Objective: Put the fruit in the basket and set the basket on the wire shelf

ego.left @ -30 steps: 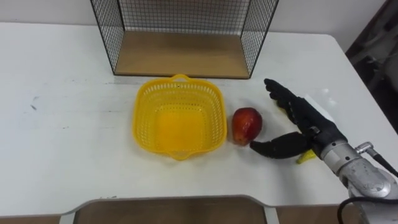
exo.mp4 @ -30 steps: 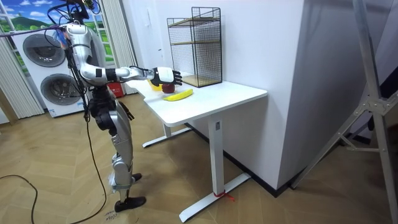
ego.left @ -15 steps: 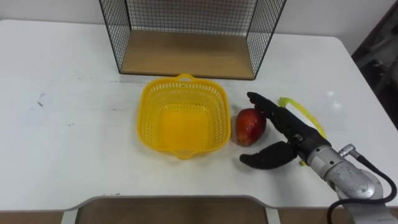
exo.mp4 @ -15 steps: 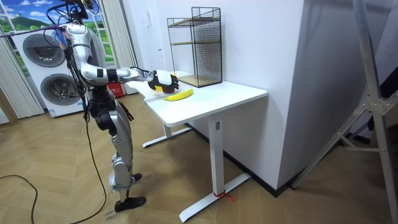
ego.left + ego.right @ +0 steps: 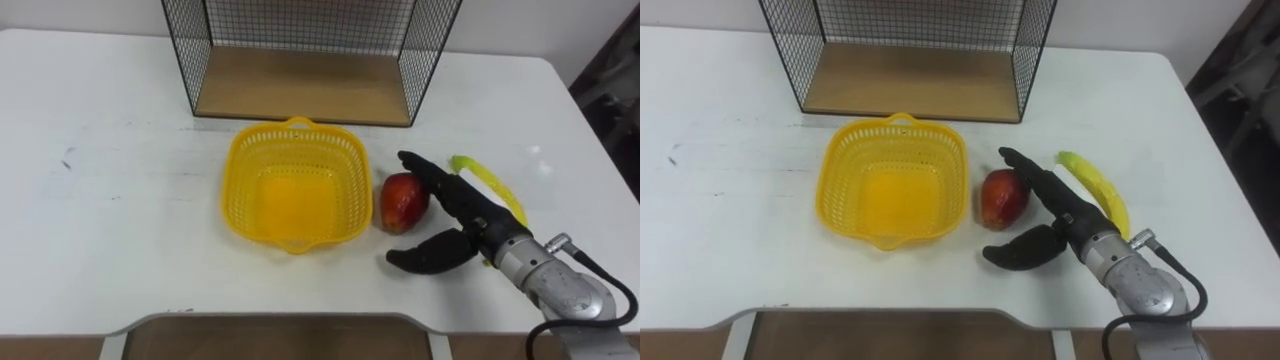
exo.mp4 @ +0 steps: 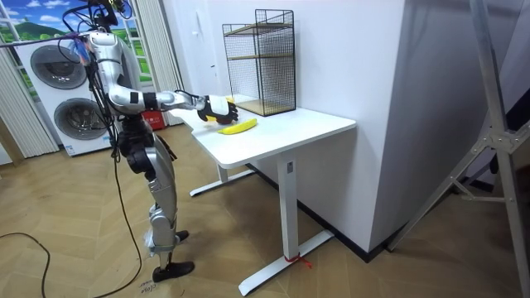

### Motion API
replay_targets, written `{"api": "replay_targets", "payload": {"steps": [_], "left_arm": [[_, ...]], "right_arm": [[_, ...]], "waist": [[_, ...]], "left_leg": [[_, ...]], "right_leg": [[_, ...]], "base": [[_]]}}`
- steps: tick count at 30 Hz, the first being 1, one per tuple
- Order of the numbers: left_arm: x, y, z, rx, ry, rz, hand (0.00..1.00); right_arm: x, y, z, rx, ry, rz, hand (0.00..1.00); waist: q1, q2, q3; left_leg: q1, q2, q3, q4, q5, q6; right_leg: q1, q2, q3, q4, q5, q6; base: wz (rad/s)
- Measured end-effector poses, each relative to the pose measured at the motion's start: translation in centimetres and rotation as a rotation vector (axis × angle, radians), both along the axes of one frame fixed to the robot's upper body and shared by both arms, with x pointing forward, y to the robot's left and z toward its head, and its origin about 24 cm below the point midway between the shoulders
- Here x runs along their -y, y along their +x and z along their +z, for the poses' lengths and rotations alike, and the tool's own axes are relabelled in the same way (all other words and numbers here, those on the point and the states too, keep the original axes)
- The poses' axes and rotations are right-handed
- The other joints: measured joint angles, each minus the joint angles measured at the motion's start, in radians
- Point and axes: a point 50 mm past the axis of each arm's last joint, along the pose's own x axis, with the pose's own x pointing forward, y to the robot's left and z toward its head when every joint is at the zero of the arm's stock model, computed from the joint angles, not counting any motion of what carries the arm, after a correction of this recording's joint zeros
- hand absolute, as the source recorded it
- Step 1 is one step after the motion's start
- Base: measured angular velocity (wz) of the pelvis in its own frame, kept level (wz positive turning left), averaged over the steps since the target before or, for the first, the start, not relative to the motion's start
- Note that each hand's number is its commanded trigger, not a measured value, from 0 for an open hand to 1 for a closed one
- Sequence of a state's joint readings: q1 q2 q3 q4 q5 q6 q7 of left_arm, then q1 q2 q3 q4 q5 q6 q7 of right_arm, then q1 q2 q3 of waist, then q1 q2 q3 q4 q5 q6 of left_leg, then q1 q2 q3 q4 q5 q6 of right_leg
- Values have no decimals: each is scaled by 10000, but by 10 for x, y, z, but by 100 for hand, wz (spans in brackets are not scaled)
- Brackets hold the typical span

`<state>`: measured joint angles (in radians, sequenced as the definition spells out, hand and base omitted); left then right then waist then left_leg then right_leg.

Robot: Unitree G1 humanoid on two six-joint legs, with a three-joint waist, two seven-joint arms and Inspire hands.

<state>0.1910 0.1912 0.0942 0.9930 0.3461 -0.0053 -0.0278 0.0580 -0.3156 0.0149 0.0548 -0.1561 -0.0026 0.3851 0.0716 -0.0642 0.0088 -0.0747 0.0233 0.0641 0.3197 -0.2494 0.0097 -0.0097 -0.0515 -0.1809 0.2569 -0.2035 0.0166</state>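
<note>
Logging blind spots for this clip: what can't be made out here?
- Whether the right hand touches the red fruit: eye views, fingers cover that side.
- Near end of the banana: left eye view, behind the hand.
- Top of the wire shelf: cut by the eye views' upper edge.
- The yellow basket in the room view: too small.

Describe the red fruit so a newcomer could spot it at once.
On the white table, before the wire shelf, sits a yellow basket. The red fruit lies right of it, beside the right hand; unlike the long banana beyond, it is round and red.
</note>
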Motion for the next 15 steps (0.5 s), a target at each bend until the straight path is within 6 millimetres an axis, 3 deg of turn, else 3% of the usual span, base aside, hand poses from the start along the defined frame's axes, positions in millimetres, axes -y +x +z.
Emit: {"api": "replay_targets", "payload": {"steps": [15], "left_arm": [[-2, -16, -2, -419, 193, 112, 0]], "right_arm": [[4, 1, -1, 217, -72, -633, 0]], "waist": [[152, 78, 7]], "left_leg": [[-5, 2, 3, 11, 0, 0]], "right_leg": [[-18, 4, -10, 11, 4, -6]], "base": [[0]]}}
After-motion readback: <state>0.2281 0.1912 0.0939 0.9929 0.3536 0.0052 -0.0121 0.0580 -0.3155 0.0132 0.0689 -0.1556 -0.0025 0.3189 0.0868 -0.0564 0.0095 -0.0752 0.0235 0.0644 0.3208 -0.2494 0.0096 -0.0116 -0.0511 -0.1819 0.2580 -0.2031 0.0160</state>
